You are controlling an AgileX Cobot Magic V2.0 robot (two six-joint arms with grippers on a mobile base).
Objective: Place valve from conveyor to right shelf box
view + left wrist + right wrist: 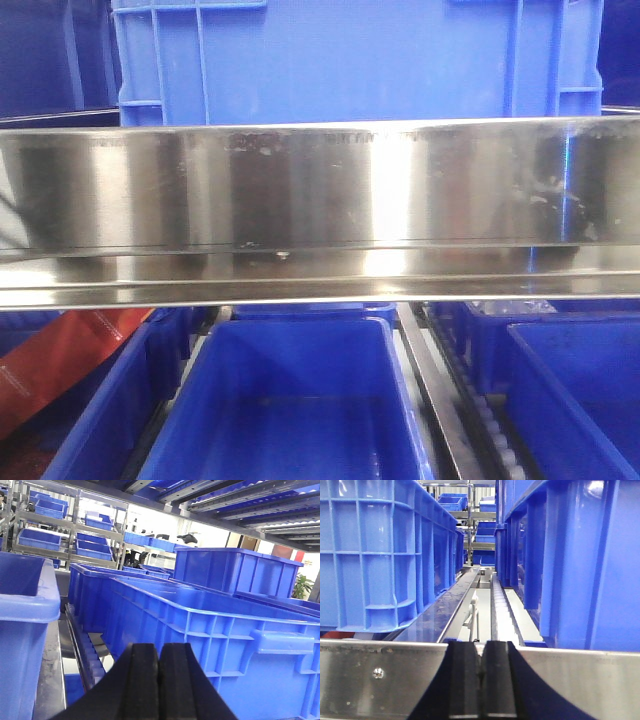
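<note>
Your left hand [159,680] is pressed tight together, its two black fingers [140,685] touching, with nothing between them. It sits low among the blue boxes on the shelf. A big blue box [210,635] is right in front of it, and another blue box [25,630] is close on its left side. A row of small rollers [87,650] runs between them.

Your right hand [480,680] is also squeezed tight, with nothing in it. It sits just in front of a shiny metal rail [385,677] with a small screw [378,672] in it. Past the rail, a tall blue box [385,555] stands on the left and another blue box [580,560] stands on the right. A roller track [500,610] runs away between them.

In the front view, a wide shiny metal bar [320,190] goes all the way across. A blue box [350,60] sits above it, and an open blue box [290,400] sits below it. Something red [70,360] lies at the lower left.

You cannot see the valve or the conveyor in any view.
</note>
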